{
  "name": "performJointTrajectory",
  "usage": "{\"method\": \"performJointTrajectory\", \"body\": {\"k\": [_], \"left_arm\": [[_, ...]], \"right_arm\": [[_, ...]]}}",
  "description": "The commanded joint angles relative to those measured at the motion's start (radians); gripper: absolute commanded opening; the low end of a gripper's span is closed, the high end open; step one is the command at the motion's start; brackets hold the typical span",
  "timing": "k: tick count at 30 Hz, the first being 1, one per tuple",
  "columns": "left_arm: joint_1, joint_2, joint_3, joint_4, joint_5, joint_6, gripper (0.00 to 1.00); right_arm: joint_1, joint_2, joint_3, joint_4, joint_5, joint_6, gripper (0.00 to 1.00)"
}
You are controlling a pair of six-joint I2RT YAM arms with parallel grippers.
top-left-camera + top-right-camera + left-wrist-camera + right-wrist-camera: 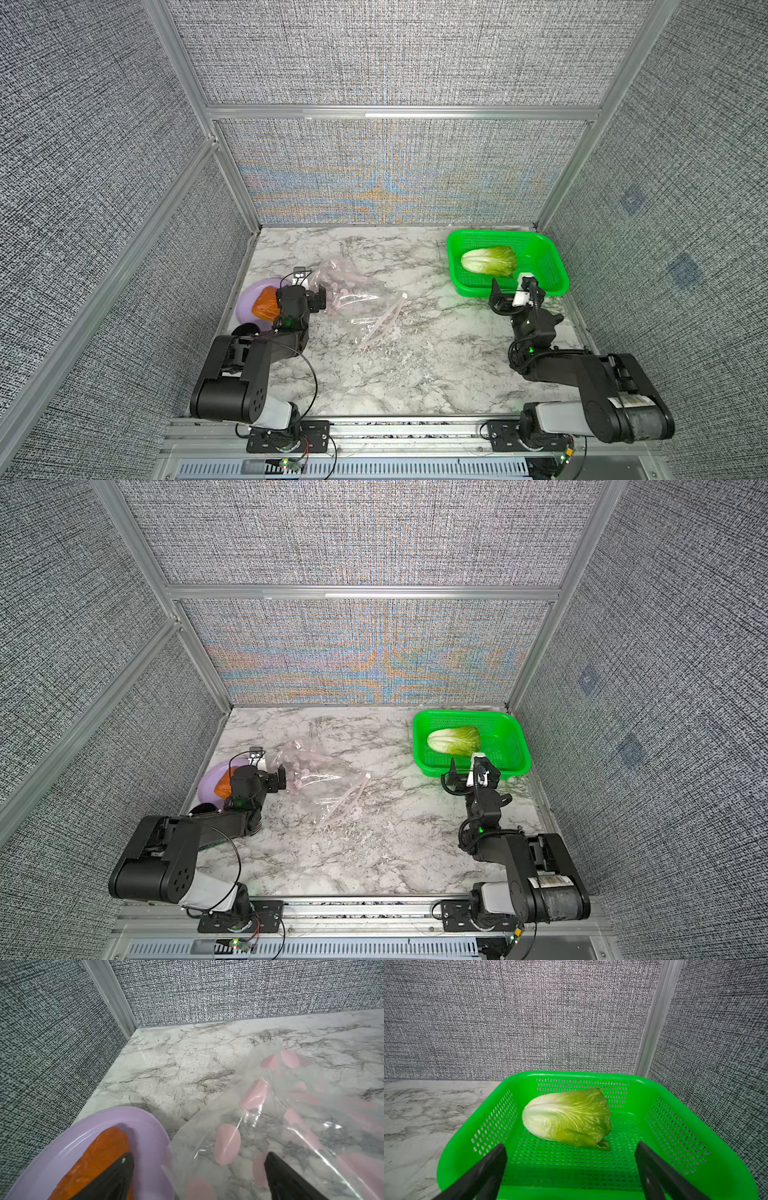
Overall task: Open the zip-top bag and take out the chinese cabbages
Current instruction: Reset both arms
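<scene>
A marble-patterned table [436,365] carried a clear, pink-dotted zip-top bag [353,299] just off centre toward ten o'clock, a green basket [549,258] at two o'clock and a purple plate [257,285] at nine o'clock.

Black arms [232,374] — grey base links [276,411], green LEDs [287,321], looping cables [513,357].
</scene>
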Motion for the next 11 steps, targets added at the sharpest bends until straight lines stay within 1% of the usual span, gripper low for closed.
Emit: {"method": "performJointTrajectory", "body": {"k": [1,11], "left_arm": [[0.001,0.002,0.003,-0.007,0.015,-0.007,1.0],[0.001,0.002,0.003,-0.009,0.015,-0.007,1.0]], "right_arm": [[-0.001,0.003,0.006,0.011,-0.004,0.003,0.98],[-0.003,0.004,0.01,0.006,-0.01,0.002,0.98]]}}
